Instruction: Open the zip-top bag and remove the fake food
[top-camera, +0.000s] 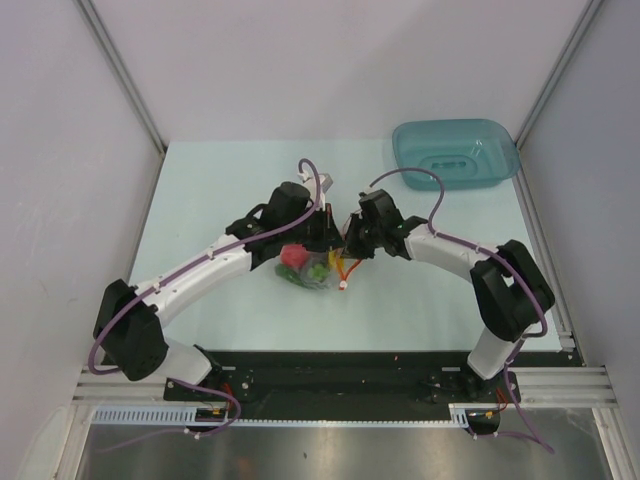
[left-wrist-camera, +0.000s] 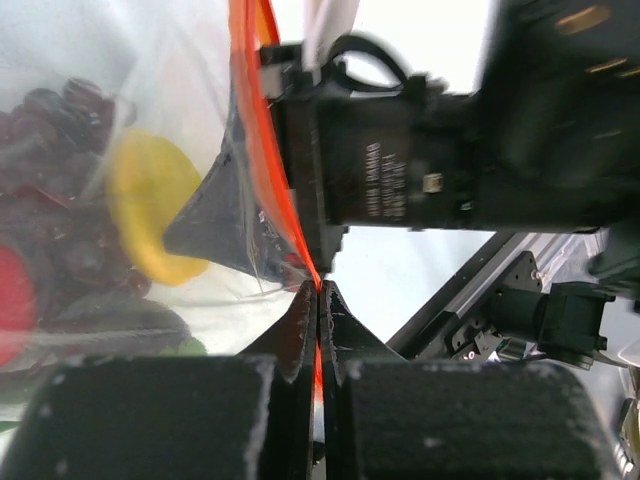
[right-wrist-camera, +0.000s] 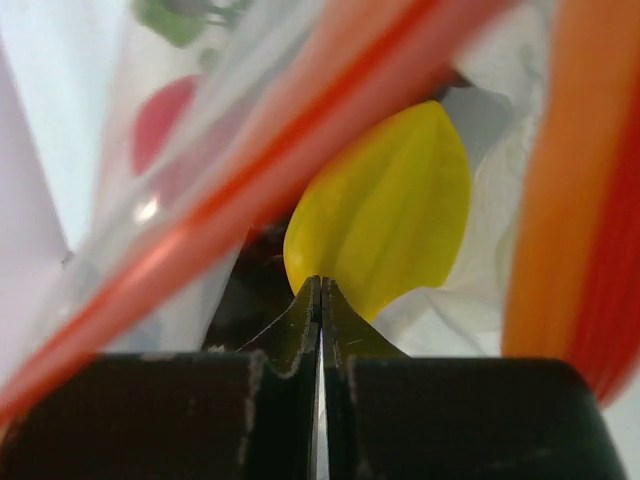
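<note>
The zip-top bag (top-camera: 312, 270) lies mid-table between both arms, its mouth toward the right arm. My left gripper (top-camera: 325, 240) is shut on the bag's orange-red zipper strip (left-wrist-camera: 262, 120), which runs down between its closed fingertips (left-wrist-camera: 317, 290). My right gripper (top-camera: 350, 245) is shut at the bag's mouth, its dark fingers (left-wrist-camera: 215, 225) holding nothing and reaching toward the yellow piece. In the right wrist view its tips (right-wrist-camera: 320, 285) meet just in front of the yellow piece (right-wrist-camera: 385, 220), between two strip halves (right-wrist-camera: 300, 140). Red fruit (top-camera: 292, 257), purple grapes (left-wrist-camera: 50, 130) and a green piece (top-camera: 316, 270) lie inside. The white slider tab (top-camera: 344, 288) hangs at the near end.
A teal translucent tray (top-camera: 455, 155) stands at the table's back right corner. White walls close in the table on three sides. The arm bases and a black rail (top-camera: 340, 375) run along the near edge.
</note>
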